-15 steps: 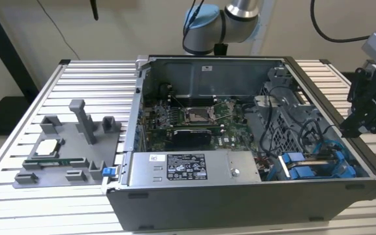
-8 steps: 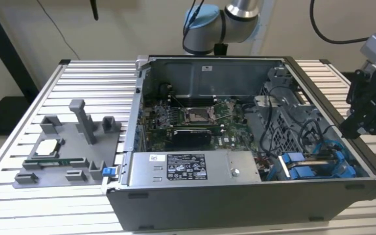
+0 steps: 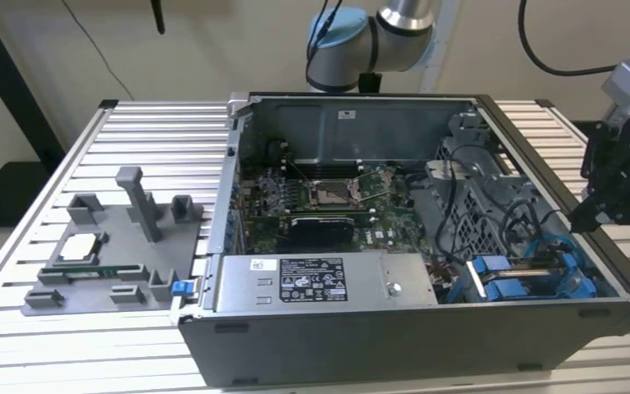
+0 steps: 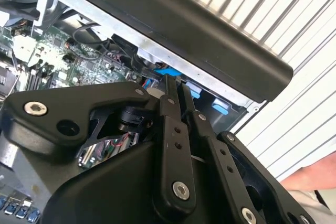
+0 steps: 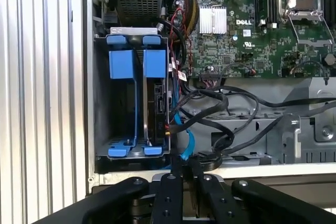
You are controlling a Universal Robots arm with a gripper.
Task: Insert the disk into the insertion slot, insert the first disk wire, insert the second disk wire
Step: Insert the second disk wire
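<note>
The flat grey disk [image 5: 156, 103] in its bright blue plastic frame stands on edge inside the narrow grey metal insertion slot [image 5: 105, 103], at a corner of the open dark computer case [image 3: 403, 345], so its plug end faces the thin blue wire [image 5: 184, 140] and black wires [image 5: 231, 108] beside it. The black gripper [image 5: 184, 163] hangs over the case wall near that end, its fingers closed on the end of a black wire. I cannot tell if any wire is plugged in.

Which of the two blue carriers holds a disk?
The carrier beside the cables holds the disk; the other carrier, by the case wall, is empty.
</note>
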